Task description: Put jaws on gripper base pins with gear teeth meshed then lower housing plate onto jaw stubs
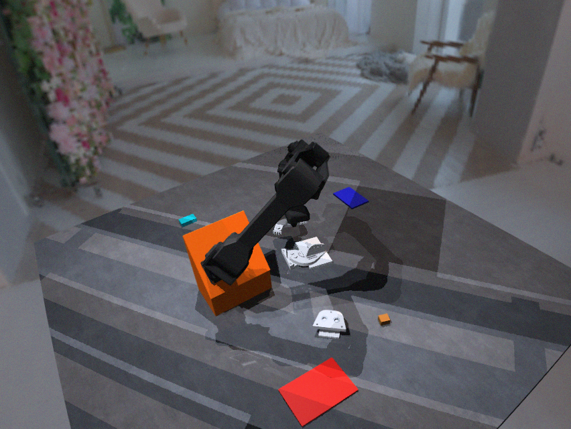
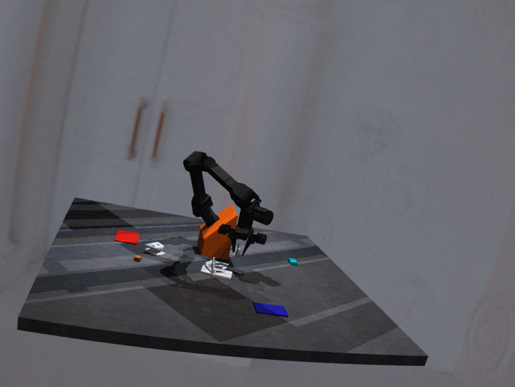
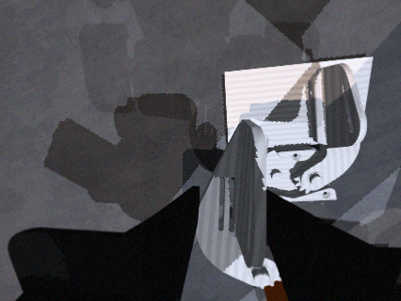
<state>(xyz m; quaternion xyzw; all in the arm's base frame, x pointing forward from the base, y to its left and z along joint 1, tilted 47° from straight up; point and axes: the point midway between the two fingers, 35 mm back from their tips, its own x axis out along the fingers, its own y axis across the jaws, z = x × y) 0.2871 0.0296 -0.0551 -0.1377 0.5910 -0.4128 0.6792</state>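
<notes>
The white gripper base [image 1: 322, 263] [image 2: 221, 274] [image 3: 245, 87] lies on the table. One white jaw [image 2: 213, 265] [image 3: 346, 158] sits on it, its round geared end at the pin area; whether it is fully seated I cannot tell. My gripper [image 2: 239, 251] [image 3: 228, 194] is shut on the other white jaw [image 1: 277, 228] [image 2: 237, 248] [image 3: 250, 198] and holds it above the table beside the base, geared end towards the bottom of the wrist view. In the top view the arm partly hides the fingers. The white housing plate [image 1: 329, 317] [image 2: 156, 246] with two holes rests apart from the base.
An orange block [image 1: 243, 286] [image 2: 214, 245] stands at the arm's foot, near the base. A red sheet [image 1: 318, 391] [image 2: 127, 236] and a small orange cube [image 1: 384, 319] [image 2: 137, 258] lie near the housing plate. A blue sheet [image 1: 350, 197] [image 2: 270, 309] and a cyan block [image 1: 187, 219] [image 2: 292, 262] lie farther off.
</notes>
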